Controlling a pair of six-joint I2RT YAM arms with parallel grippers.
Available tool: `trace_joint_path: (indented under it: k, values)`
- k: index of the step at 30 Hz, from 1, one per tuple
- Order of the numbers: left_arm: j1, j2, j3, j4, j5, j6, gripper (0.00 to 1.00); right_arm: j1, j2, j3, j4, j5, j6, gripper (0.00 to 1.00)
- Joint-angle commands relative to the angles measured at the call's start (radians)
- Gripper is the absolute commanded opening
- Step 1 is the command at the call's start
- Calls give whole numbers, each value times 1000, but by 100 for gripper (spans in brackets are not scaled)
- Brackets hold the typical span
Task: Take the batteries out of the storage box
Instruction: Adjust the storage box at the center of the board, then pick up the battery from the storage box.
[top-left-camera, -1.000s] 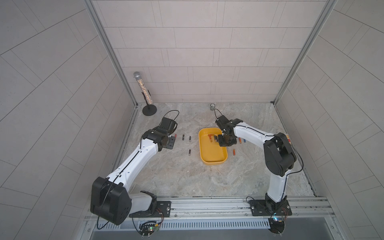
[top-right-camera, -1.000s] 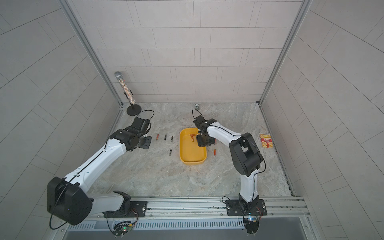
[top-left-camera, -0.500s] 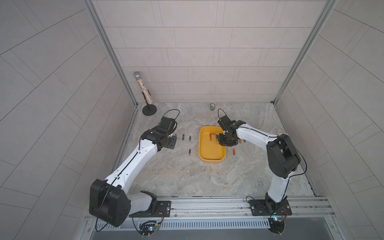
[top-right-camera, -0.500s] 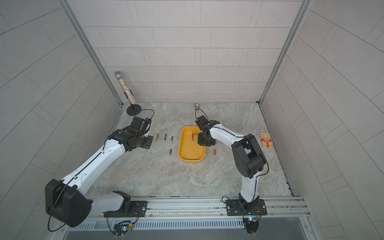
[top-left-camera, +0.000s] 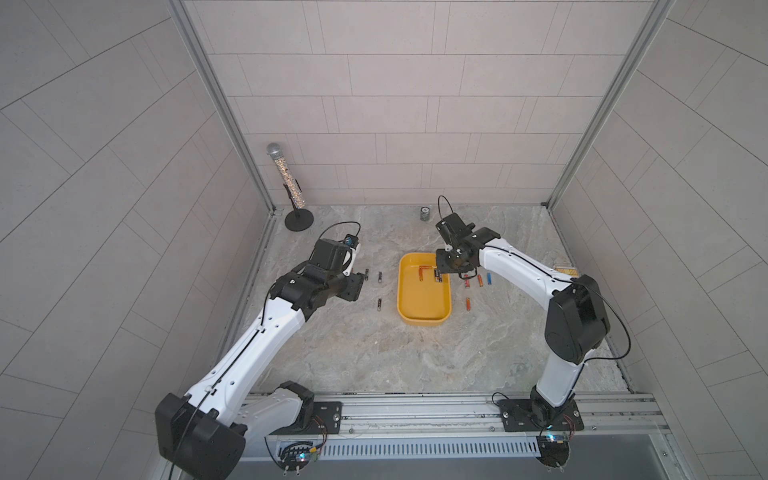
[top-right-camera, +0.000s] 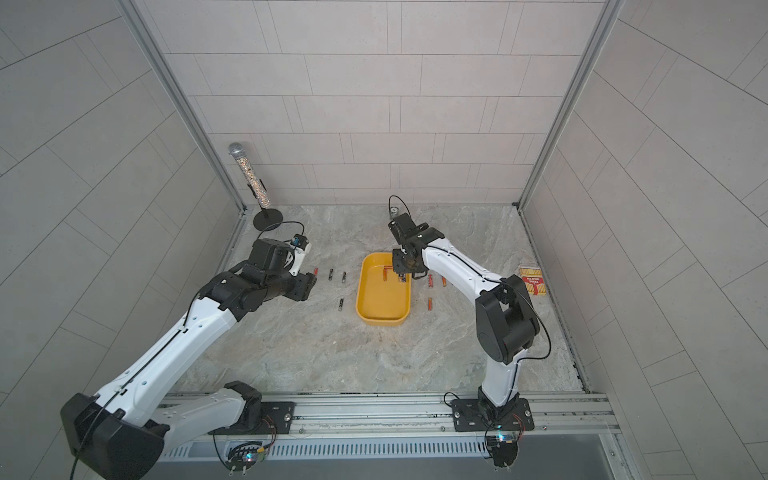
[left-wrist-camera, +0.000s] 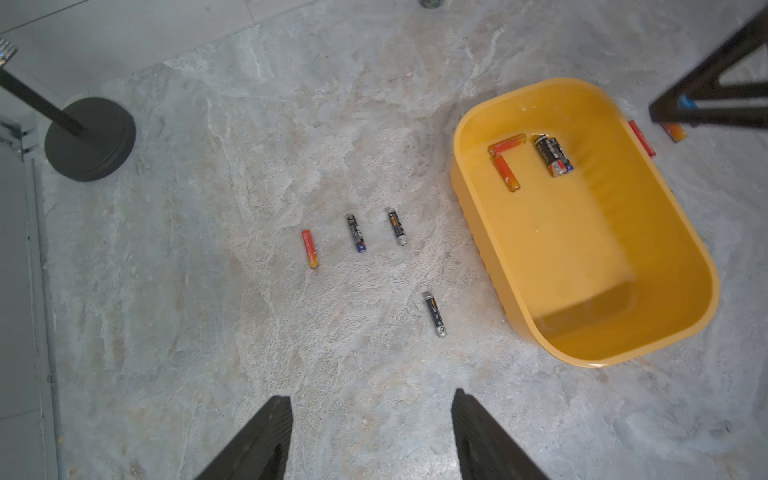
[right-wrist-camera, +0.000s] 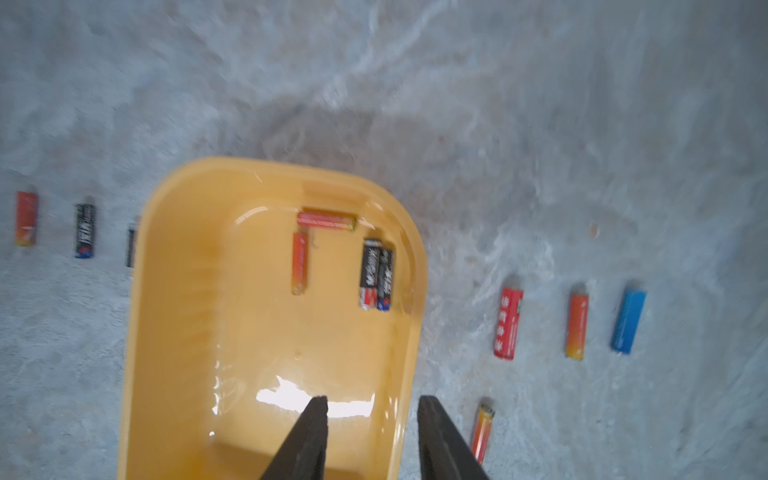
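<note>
The yellow storage box (top-left-camera: 424, 309) lies mid-table. At its far end are two orange-red batteries (right-wrist-camera: 326, 220) in an L and a black pair (right-wrist-camera: 376, 274) side by side. Left of the box, one orange battery (left-wrist-camera: 310, 248) and three black ones (left-wrist-camera: 356, 232) lie on the table. To its right lie red (right-wrist-camera: 508, 324), orange (right-wrist-camera: 577, 326), blue (right-wrist-camera: 628, 321) and another orange battery (right-wrist-camera: 482, 430). My right gripper (right-wrist-camera: 372, 401) is open and empty, straddling the box's right wall from above. My left gripper (left-wrist-camera: 370, 399) hangs open and empty over bare table left of the box.
A small silver can (top-left-camera: 424, 214) stands at the back wall. A glittery microphone on a black round stand (top-left-camera: 298, 219) fills the back left corner. A red-and-yellow striped packet (top-right-camera: 533, 281) lies by the right wall. Tiled walls close in three sides.
My right gripper's jaws have gone from shut to open, and its wrist has drawn slightly toward the far end of the box. The left jaws have spread wider.
</note>
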Motion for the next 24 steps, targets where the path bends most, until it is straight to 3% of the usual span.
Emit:
trace_joint_path:
  k: [1,6,11,16,24]
  values:
    - [-12,2,-11,0,-8,57,70,23,141,179,-126,40,-150,35]
    - [-18,-40,-36,9,35,86,79,49,346,421,-273,54,-194,33]
    - [-56,-55,-22,12,3,45,82,82,447,535,-311,69,-179,35]
    - [-113,-63,-38,56,104,-12,84,87,495,555,-314,68,-139,35]
    - [-138,-10,-53,45,83,40,87,81,547,552,-311,69,-99,33]
